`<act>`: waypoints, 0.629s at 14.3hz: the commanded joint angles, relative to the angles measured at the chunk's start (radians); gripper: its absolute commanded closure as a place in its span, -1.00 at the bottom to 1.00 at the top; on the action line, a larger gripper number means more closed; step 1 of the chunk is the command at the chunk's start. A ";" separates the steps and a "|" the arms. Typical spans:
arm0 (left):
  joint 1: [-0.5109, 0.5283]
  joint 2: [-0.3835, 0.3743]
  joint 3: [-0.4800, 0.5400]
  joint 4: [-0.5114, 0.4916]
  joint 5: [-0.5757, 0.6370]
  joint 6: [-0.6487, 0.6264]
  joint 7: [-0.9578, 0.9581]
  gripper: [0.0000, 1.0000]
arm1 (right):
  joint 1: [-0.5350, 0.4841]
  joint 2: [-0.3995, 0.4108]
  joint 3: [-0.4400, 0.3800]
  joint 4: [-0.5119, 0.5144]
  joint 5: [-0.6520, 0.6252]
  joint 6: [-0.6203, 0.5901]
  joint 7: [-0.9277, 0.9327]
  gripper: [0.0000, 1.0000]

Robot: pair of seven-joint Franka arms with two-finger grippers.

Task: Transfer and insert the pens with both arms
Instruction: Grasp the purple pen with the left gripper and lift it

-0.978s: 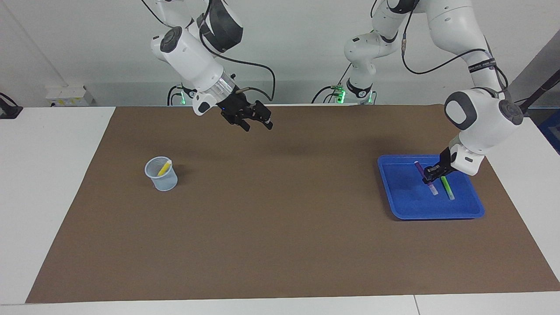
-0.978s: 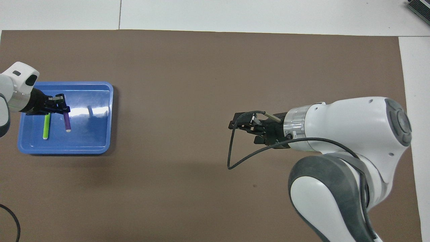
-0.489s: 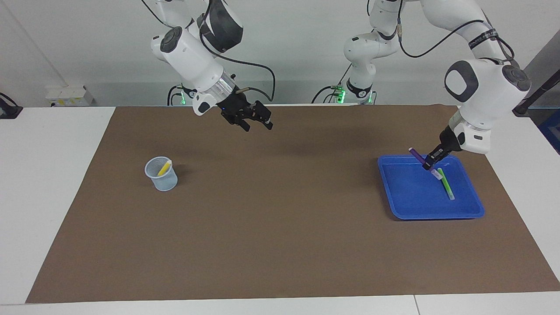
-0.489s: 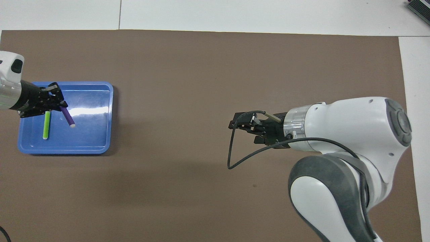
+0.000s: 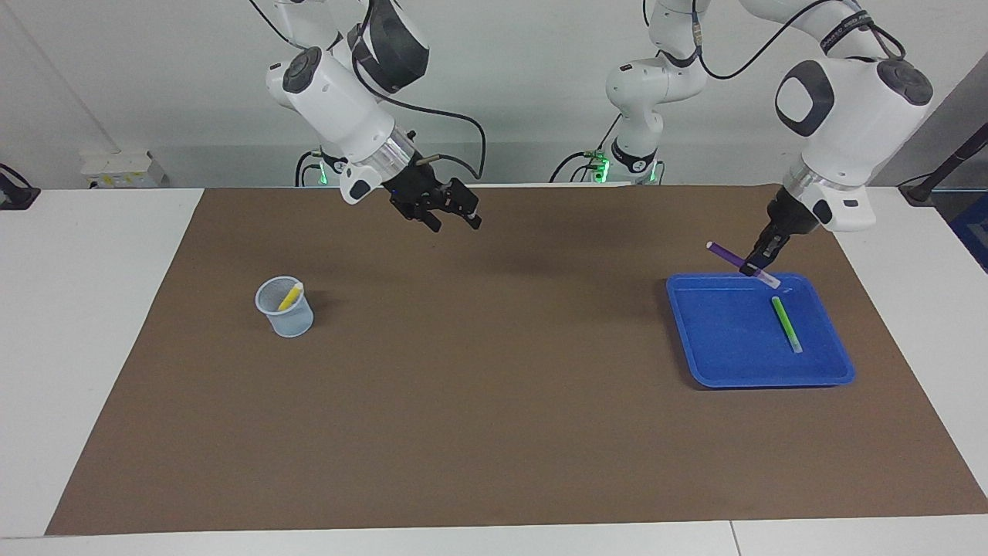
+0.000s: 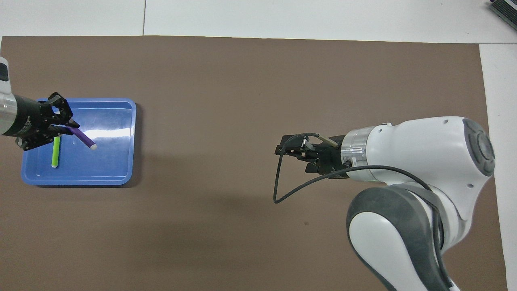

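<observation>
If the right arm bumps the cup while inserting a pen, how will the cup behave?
The small cup looks light, so it would probably slide or tip. The yellow pen leaning on its rim may shift its balance slightly.

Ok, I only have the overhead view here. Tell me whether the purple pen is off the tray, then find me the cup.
Observer: In the facing view the left gripper holds the purple pen tilted in the air, cap end lowest, above the blue tray's edge nearer to the robots.
Operator: Now the cup. My view doesn't show it.
Observer: The cup stands on the brown mat toward the right arm's end of the table, with the yellow pen leaning inside it.
Operator: Give me the right gripper's height.
Observer: The right gripper hangs open and empty, well above bare mat.
</observation>
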 commanded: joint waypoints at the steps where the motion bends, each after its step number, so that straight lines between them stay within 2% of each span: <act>1: -0.042 -0.053 0.006 -0.003 0.004 -0.032 -0.196 1.00 | 0.003 -0.008 -0.001 -0.014 0.024 0.020 0.015 -1.00; 4: -0.096 -0.073 0.006 -0.003 0.004 -0.026 -0.448 1.00 | 0.003 -0.007 -0.001 -0.014 0.038 0.029 0.015 -1.00; 9: -0.209 -0.099 0.006 -0.006 0.004 -0.028 -0.744 1.00 | 0.006 -0.005 -0.001 -0.012 0.182 0.061 -0.002 -1.00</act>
